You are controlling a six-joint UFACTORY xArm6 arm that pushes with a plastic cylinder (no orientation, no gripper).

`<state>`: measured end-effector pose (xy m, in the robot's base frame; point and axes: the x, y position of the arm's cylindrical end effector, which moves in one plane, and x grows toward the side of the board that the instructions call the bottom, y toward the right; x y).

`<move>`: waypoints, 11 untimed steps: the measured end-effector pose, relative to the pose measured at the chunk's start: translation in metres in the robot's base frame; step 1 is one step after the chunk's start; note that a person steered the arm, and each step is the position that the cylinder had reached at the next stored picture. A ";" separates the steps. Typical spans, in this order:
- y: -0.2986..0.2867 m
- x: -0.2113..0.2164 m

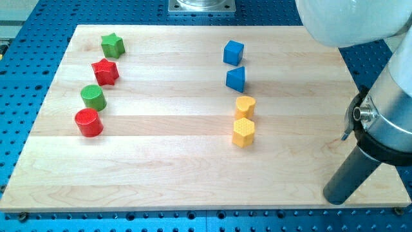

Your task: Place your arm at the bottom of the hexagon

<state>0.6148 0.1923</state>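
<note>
Camera view is showing my tip (336, 197) sitting near the board's lower right corner, at the view's bottom right, with the dark rod rising from it toward the white and grey arm body (386, 84) that is filling the upper right of the picture. I am working with a bare rod, so nothing is opening, closing or pinching; the tip is touching no block. The yellow hexagon (243, 132) is lying right of the board's middle, well apart from my tip, up and toward the view's left of it. A yellow heart (245, 106) is sitting just above the hexagon, touching it or nearly so. Above those, a blue triangle-like block (236, 78) and a blue cube (234, 52) are lining up toward the view's top. On the view's left a column is running downward: green star (112, 45), red star (105, 71), green cylinder (93, 96), red cylinder (88, 122). The wooden board (161, 167) is resting on a blue perforated table (26, 38).
</note>
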 end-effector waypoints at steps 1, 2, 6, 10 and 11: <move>-0.001 0.000; -0.004 0.000; -0.004 0.004; -0.005 0.004; -0.030 0.004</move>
